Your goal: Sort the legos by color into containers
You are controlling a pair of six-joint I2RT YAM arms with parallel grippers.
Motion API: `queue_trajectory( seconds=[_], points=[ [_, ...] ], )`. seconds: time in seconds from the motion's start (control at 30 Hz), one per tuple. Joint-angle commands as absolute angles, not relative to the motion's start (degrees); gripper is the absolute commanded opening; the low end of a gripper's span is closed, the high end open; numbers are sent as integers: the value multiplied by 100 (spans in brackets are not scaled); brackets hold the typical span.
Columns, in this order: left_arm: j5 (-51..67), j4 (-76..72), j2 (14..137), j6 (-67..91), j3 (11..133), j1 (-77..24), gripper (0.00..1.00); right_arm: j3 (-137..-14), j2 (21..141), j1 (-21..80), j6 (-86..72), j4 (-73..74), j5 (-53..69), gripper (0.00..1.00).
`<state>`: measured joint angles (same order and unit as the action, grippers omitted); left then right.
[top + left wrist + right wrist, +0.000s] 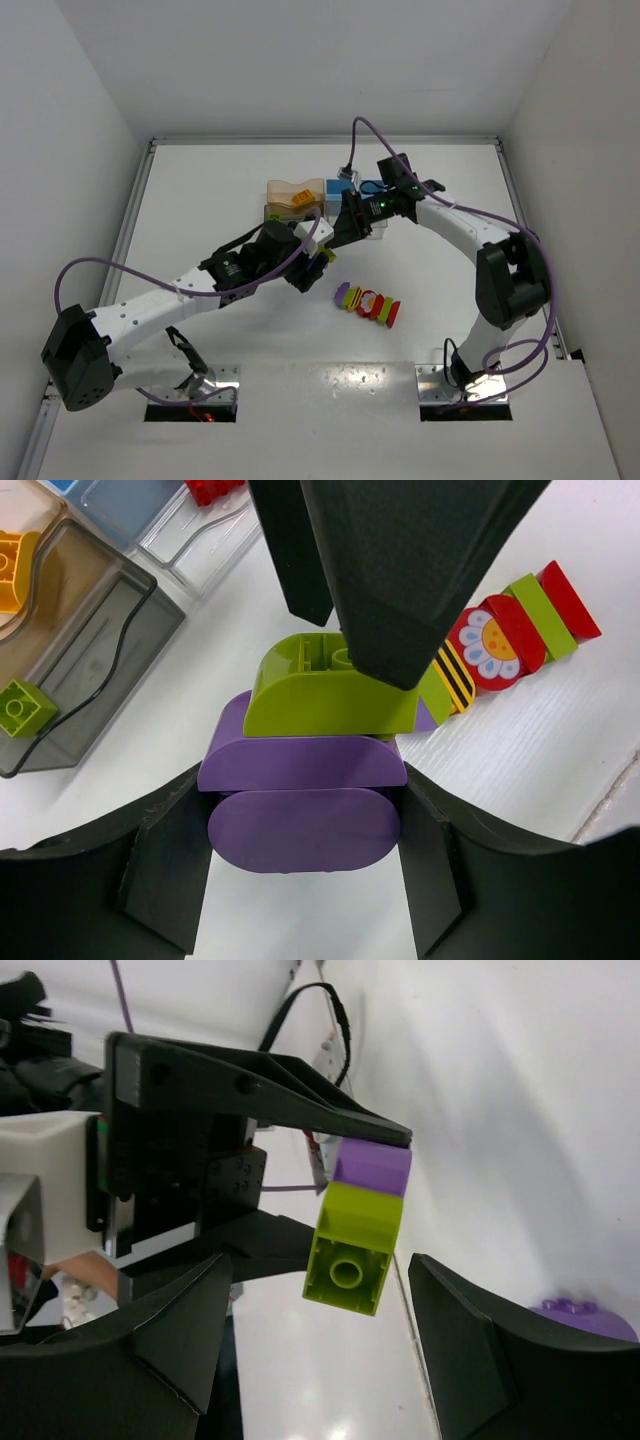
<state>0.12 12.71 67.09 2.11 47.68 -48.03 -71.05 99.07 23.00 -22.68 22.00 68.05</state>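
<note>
left wrist view: the left claw [300, 840] is clenched on a purple lego [300, 765] with a green lego [320, 695] stacked on it, held above the desk [560, 740] near the dark grey bin [90, 650], which holds one green piece [22, 706]; only the right wrist view shows the right claw [320, 1270] released, jaws standing clear on both sides of the green lego

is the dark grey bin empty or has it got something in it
Not empty: in the left wrist view the dark grey bin holds one green lego, lying near its corner.
</note>
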Motion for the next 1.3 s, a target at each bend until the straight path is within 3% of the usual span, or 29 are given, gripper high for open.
queue_trajectory(
  seconds=[0.0,0.27,0.43,0.57,0.8,0.97,1.27],
  points=[
    [-18,976,6688,167,4896,-4869,3,-7453,9835,2347,-1652,2750,6469,72],
    [-70,870,7004,53,5054,-4869,3,-7506,9835,2636,-1441,2926,6469,72],
    [-70,817,7128,0,5186,-4869,3,-7384,9835,2689,-1371,2979,6521,57],
    [-123,756,7128,0,5186,-4869,3,-7383,9835,2689,-1222,3102,6574,57],
    [-176,756,7128,53,5186,-4869,3,-7383,9888,2689,-1222,3103,6812,32],
    [-308,756,7075,53,5186,-4869,1,-7277,9888,2689,-1222,2979,7048,1],
    [-378,1098,6285,-175,4307,-4606,0,-7611,9765,2066,-1160,2979,7216,0]
  ],
)
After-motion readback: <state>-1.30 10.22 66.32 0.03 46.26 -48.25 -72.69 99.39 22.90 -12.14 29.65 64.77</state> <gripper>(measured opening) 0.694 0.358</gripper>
